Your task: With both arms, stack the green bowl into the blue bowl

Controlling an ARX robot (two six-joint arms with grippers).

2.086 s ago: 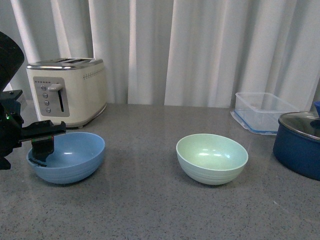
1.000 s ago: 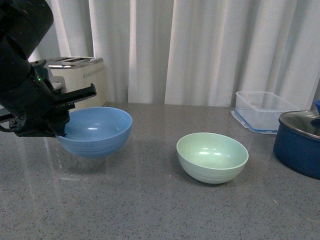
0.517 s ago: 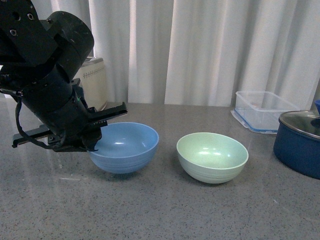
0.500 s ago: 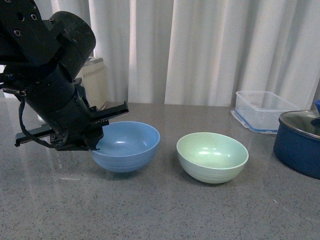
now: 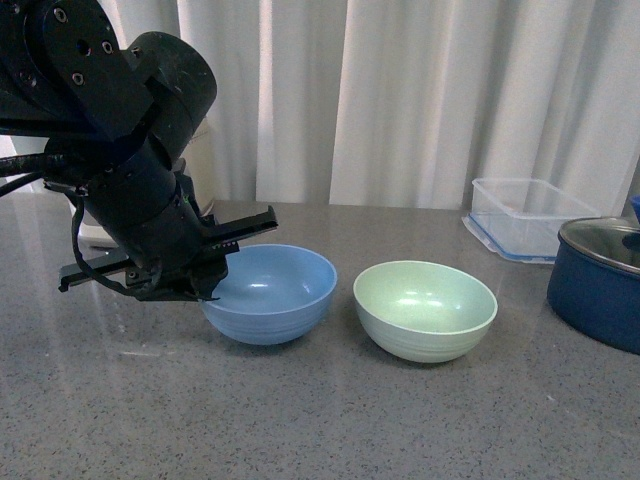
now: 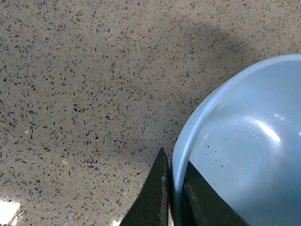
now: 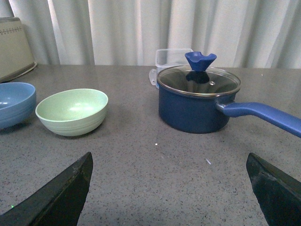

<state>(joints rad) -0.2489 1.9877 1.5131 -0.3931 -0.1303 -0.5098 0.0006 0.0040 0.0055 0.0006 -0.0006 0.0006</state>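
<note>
White pleated curtains (image 5: pixel 400 100) close off the far side, and a grey speckled countertop (image 5: pixel 320 420) fills the near ground. The black left arm (image 5: pixel 110 120) is the biggest thing on it, reaching in from the left and hiding most of a cream toaster (image 7: pixel 14 47) behind it. At the far right stands a navy pot (image 5: pixel 600 290) with a glass lid, and beyond it a clear container (image 5: pixel 525 220) with a blue rim.

The blue bowl (image 5: pixel 275 295) is left of centre, at or just above the counter; I cannot tell whether it is resting. The left gripper (image 6: pixel 173 197) is clamped on its left rim, one finger inside the wall and one outside. The green bowl (image 5: pixel 425 310) stands upright on the counter just to the right of the blue bowl, with a narrow gap between their rims, and nothing grips it.

The right gripper (image 7: pixel 169 157) does not show in the front view. Its own camera shows the two fingers spread wide and empty, low over the near counter, with the green bowl ahead of it, farther out and to the left.

What matters for the stack is that the green bowl lies to the right of the held blue one, on the free arm's side. The right arm looks better placed to lift it, and the carry leftward into the blue bowl would be short.
</note>
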